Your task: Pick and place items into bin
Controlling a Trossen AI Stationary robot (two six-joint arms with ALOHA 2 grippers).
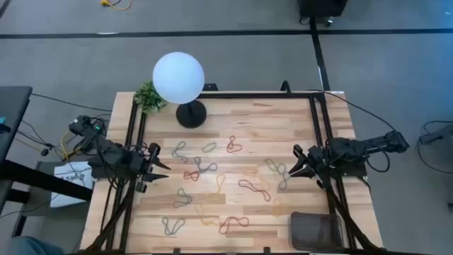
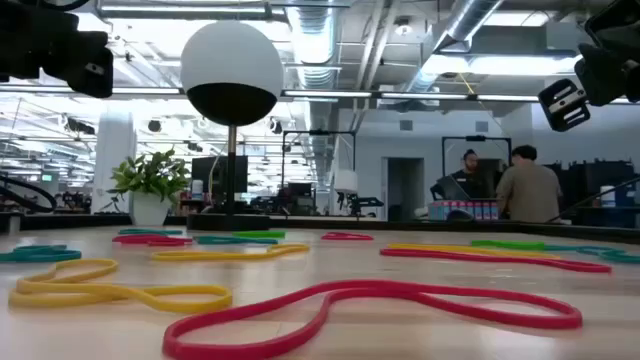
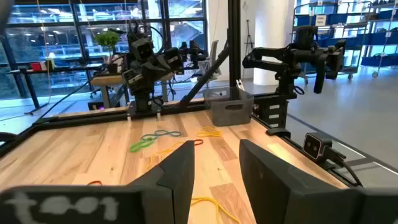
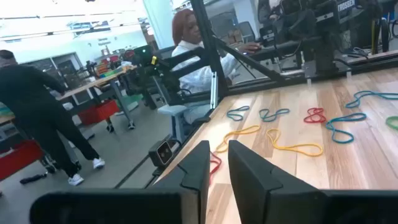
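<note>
Nothing is held yet: the left gripper (image 1: 164, 168) is parked at the table's nine o'clock edge with fingers spread apart, and the right gripper (image 1: 297, 168) at three o'clock with a narrower gap, both empty. Rubber bands (image 1: 256, 190) are scattered across the middle between them. The mesh bin (image 1: 316, 230) sits at five o'clock, beside the right arm, so that arm is judged nearer; a grey-green band (image 1: 277, 171) lies just toward nine o'clock of its fingertips, long axis roughly twelve-to-six.
</note>
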